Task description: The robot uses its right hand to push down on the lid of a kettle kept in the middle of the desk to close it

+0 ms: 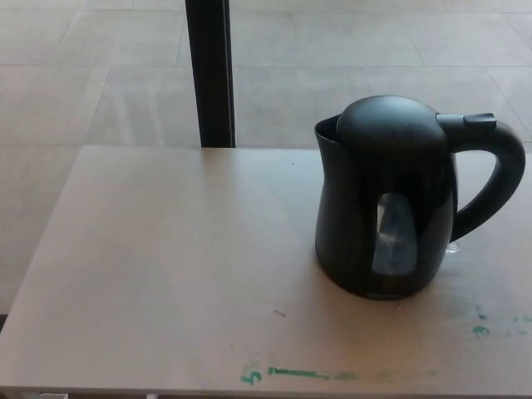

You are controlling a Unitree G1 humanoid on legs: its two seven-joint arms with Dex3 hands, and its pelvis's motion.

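Note:
A black electric kettle (391, 199) stands upright on the pale desk (166, 266), right of its middle. Its domed lid (389, 125) lies flat on the body, shut. The handle (495, 179) points to the right, and a clear water window (391, 237) faces me. Neither of my hands shows in the head view.
A black post (209, 73) rises behind the desk's far edge at the left of the kettle. Green paint marks (303, 374) run along the desk's near edge, with more marks (482, 326) at the right. Tiled floor lies beyond the desk.

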